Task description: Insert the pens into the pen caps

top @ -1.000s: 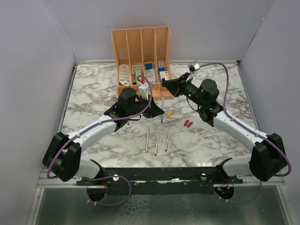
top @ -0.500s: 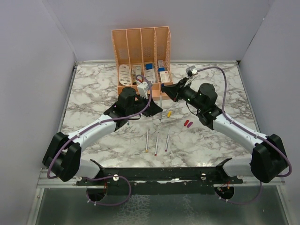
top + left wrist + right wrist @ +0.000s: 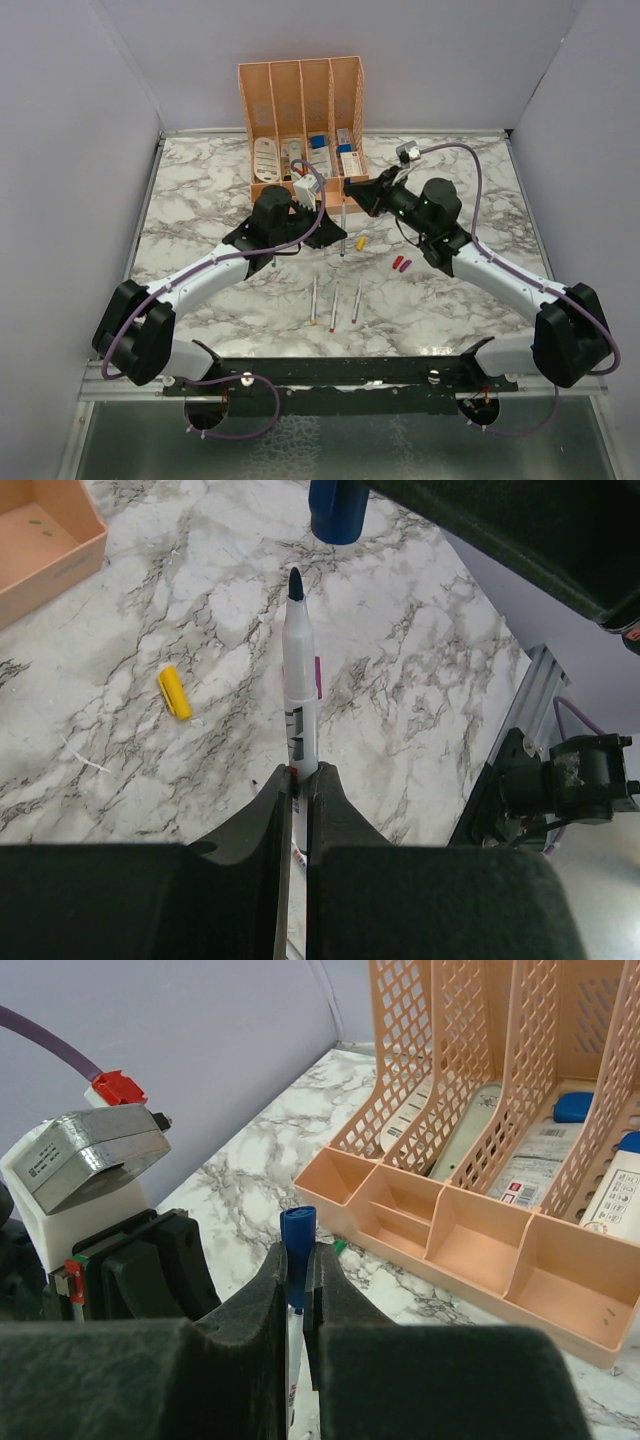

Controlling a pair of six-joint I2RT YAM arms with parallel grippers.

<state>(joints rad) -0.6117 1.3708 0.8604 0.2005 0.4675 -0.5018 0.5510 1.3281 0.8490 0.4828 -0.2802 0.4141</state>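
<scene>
just in front of the peach plastic lattice organiser [image 3: 300, 100], l gripper [image 3: 300, 777] is clamped tight on a thin grey-white stick pen w/ dark blue tip [image 3: 299, 680]. tip points at, not yet touching, the small blue plastic cap [image 3: 298, 1228] pinched in r gripper [image 3: 297, 1260]. small yellow bullet-shaped cap [image 3: 175, 692] lies on the white marble tabletop [image 3: 420, 680] beside the pen.

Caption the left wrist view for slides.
The left gripper holds the blue-tipped pen short of the blue cap; yellow cap nearby.
</scene>
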